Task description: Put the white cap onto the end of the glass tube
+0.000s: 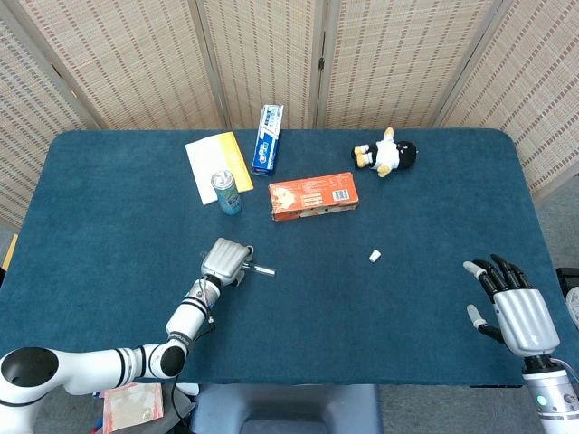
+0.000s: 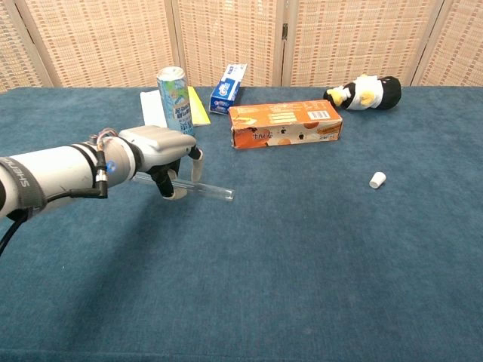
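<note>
1. My right hand (image 1: 514, 306) sits nearest me at the right edge of the dark blue cloth-covered table (image 1: 109, 208), palm down, fingers spread wide with nothing in them; only the head view shows it.
2. My left hand (image 2: 162, 156) is over the clear glass tube (image 2: 207, 190), fingers curled down around its left part. The tube lies roughly level, its right end sticking out past the fingers. It is still resting on the cloth.
3. The small white cap (image 2: 377, 179) lies on the cloth well apart from the tube, off to the right.
4. Further back lies the orange cardboard box (image 2: 285, 123), with the tall blue-green drink can (image 2: 175, 93) upright to its left.
5. Beyond those are the yellow-and-white booklet (image 1: 217, 164), the blue toothpaste box (image 1: 267, 138) and the plush penguin toy (image 2: 364, 92) on its side.
</note>
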